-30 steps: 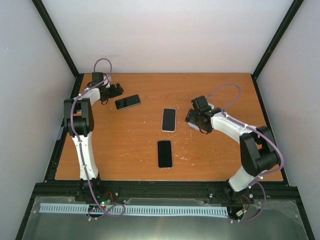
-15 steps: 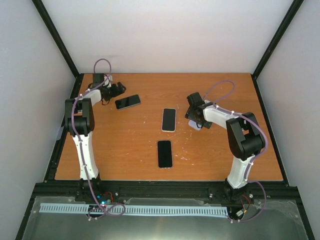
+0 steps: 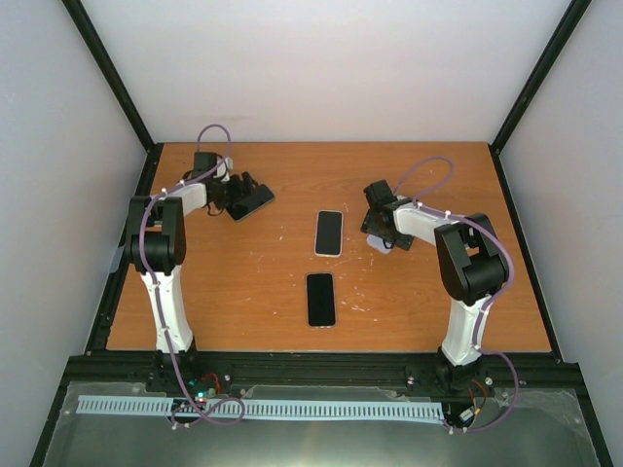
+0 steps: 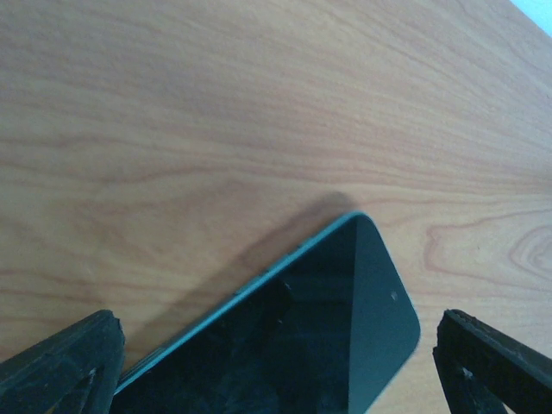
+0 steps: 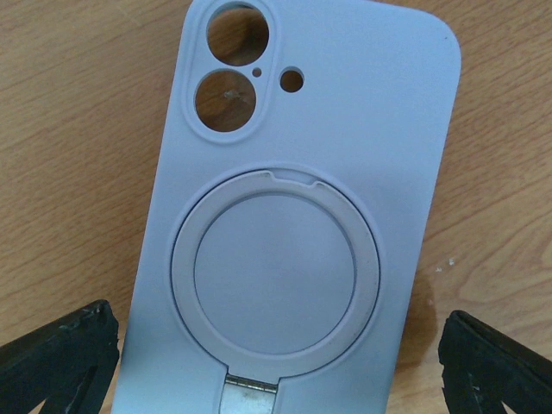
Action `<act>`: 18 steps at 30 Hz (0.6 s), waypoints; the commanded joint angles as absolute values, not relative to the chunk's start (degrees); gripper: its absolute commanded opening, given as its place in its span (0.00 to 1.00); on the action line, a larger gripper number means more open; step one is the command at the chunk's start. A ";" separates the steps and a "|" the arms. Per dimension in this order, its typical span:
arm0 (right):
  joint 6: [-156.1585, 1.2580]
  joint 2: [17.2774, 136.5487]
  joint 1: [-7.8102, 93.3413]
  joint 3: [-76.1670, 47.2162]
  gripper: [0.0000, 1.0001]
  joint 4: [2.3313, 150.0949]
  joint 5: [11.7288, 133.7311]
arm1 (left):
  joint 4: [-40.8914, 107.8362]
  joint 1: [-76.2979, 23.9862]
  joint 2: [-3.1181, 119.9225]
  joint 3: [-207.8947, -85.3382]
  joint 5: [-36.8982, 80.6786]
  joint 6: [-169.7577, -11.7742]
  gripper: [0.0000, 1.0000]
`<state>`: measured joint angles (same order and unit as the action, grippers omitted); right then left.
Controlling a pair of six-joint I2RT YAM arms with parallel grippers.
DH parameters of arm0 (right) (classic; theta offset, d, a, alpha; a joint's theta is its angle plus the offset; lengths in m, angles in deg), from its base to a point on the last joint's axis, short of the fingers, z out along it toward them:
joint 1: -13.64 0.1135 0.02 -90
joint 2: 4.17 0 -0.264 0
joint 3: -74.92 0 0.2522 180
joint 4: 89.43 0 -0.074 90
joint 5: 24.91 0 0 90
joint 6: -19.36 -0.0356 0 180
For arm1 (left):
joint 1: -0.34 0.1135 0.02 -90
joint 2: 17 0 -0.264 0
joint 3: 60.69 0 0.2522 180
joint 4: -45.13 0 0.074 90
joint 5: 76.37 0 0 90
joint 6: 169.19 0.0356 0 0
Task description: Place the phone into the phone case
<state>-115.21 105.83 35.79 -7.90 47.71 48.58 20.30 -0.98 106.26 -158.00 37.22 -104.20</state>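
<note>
**Status:** no step is completed. The phone is not in the case, and nothing is lifted.

**Left:** the left pincer (image 4: 276, 364) is held spread low over the phone (image 4: 332, 315), one fingertip to either side. Contact cannot be made out. The phone lies flat, screen up, at the far left of the tabletop (image 3: 243, 282). Its long axis is set roughly crosswise, the right end a little farther from the bases. In the left wrist view its rounded end points away and to the right.

**Centre:** a second phone (image 3: 329, 233) and a third phone (image 3: 320, 299) lie flat, long axes near-to-far, well apart from both pincers (the phone under the left pincer is taken as the one meant).

**Right:** the right pincer (image 5: 276, 362) is spread astride the case (image 5: 297, 172), and neither fingertip is seen touching it. The case lies back up, ring stand and lens holes showing, so its opening faces the tabletop. Its long axis runs away from the wrist, lens end farthest.

**Remaining (judged):** the case is to be turned opening-up, then the phone gripped, carried across and pressed in.
</note>
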 commanded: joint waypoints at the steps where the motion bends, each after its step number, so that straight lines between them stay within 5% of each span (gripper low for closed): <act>1: -114.05 106.91 35.33 -7.30 0.99 48.16 47.47 | 14.07 -3.37 105.00 -153.58 36.93 -106.83 0.98; 18: -111.60 98.95 35.32 4.67 0.81 53.21 52.53 | 18.60 -8.89 92.31 -135.71 37.09 -113.12 0.93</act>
<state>-112.07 101.13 35.79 0.52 53.91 49.58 23.07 -6.84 93.47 -139.44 37.97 -110.43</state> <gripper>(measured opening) 0.837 0.929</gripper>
